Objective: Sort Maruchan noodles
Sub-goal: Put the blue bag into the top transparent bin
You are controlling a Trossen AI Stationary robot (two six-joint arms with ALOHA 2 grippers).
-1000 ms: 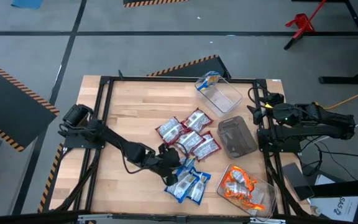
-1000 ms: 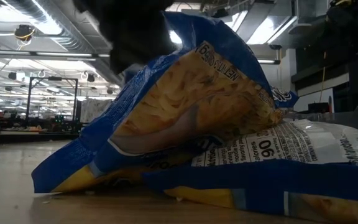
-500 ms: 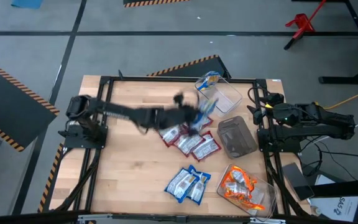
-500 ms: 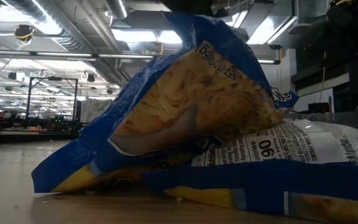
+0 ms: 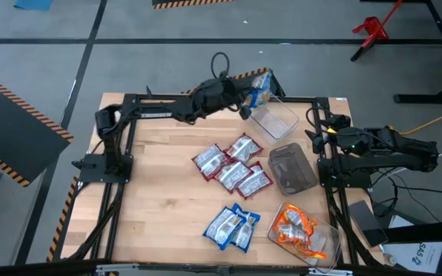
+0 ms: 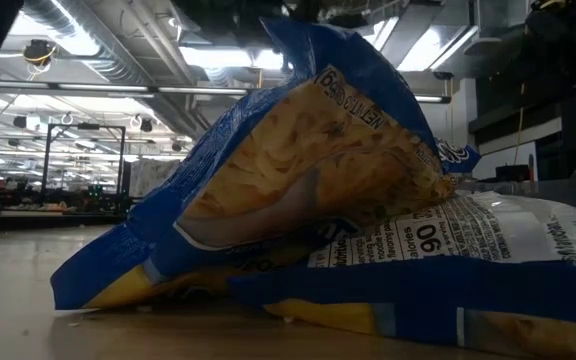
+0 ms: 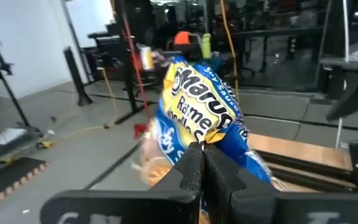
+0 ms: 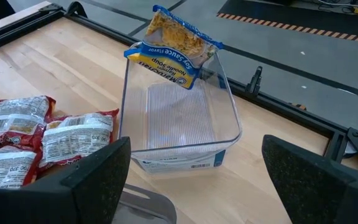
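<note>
Left claw is pinching a blue-and-yellow plastic noodle packet at the far edge of the wooden table, just beside a clear rectangular plastic tub with another blue-and-yellow packet leaning on its far rim. Maroon-and-white packets are clustering mid-table, a dark grey tub sitting to their right. Two blue packets are lying near the front edge, left of a clear tub holding orange packets. Right claw is waiting, spread wide, at the table's right edge.
</note>
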